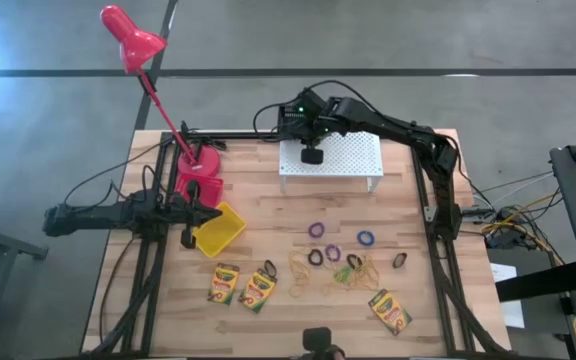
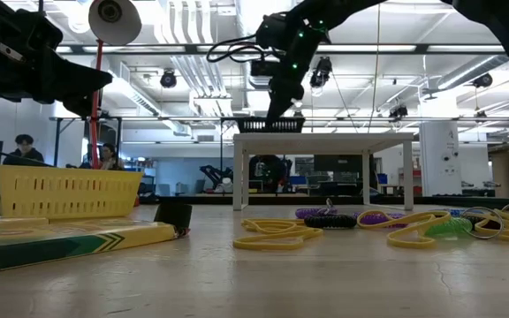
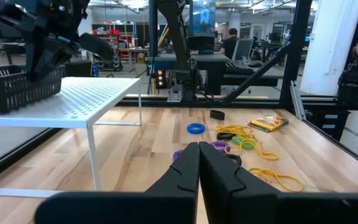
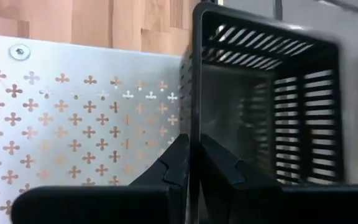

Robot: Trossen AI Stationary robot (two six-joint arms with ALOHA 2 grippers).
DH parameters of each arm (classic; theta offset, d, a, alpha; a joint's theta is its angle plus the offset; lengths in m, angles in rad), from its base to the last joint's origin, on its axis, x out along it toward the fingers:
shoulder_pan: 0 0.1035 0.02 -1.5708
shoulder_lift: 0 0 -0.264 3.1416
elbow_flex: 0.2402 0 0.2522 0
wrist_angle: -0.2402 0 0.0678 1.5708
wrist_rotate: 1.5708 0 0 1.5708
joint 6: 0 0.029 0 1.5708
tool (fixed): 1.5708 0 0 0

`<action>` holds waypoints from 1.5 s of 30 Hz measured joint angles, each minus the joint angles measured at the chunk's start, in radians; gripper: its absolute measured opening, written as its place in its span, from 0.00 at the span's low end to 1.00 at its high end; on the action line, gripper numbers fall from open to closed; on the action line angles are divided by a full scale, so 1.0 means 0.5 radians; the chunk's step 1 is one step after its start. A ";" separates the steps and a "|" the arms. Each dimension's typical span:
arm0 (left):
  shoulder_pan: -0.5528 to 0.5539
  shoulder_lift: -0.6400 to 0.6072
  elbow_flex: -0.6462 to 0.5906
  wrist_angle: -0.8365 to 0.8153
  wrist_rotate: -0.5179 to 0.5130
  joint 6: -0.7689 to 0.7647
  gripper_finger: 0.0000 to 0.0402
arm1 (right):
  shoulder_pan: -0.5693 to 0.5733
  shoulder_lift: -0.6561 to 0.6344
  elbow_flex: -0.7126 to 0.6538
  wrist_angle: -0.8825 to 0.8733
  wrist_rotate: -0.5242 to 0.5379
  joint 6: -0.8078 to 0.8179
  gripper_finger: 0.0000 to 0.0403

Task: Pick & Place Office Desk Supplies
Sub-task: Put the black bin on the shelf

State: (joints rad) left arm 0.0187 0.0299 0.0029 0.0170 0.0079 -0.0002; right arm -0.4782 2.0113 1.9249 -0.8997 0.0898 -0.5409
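Observation:
A black slotted basket (image 1: pixel 313 156) is at the far left part of the white perforated riser (image 1: pixel 353 152); in the low view the basket (image 2: pixel 270 125) looks set on the riser top. My right gripper (image 4: pixel 190 149) is shut on it from above. My left gripper (image 3: pixel 199 155) is shut and empty, held above the table beside the yellow basket (image 1: pixel 220 228). A pink-red basket (image 1: pixel 198 186) stands by the lamp base. Three crayon boxes (image 1: pixel 225 283), (image 1: pixel 258 290), (image 1: pixel 390 311), tan rubber bands (image 1: pixel 303 265) and purple (image 1: pixel 316 230), blue (image 1: pixel 366 238) and black (image 1: pixel 315 257) rings lie on the table. My right gripper pinches the black basket's side wall at its top rim (image 4: pixel 191 118), one finger outside and one inside the basket. The fingers come from above, pointing down. The basket stays upright, its open side up, its bottom at the riser top; whether it rests there I cannot tell.
A red desk lamp (image 1: pixel 133 38) rises from its base (image 1: pixel 200 160) at the far left of the table. A small black thing (image 1: pixel 188 238) lies beside the yellow basket. Bare wood lies between the riser and the rings. People sit in the room behind.

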 joint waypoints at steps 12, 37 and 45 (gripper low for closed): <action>0.000 0.000 0.001 0.000 0.000 -0.006 0.04 | 0.000 -0.002 0.077 -0.025 -0.001 -0.078 0.07; 0.000 0.000 0.000 0.000 0.001 0.002 0.04 | 0.019 -0.002 0.066 -0.106 -0.021 -0.004 0.07; 0.000 0.000 0.000 0.000 0.000 0.002 0.04 | 0.020 -0.002 0.066 -0.146 -0.023 -0.011 0.20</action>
State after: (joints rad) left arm 0.0186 0.0299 0.0031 0.0171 0.0079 0.0006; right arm -0.4683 2.0106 1.9579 -0.9727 0.0784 -0.5464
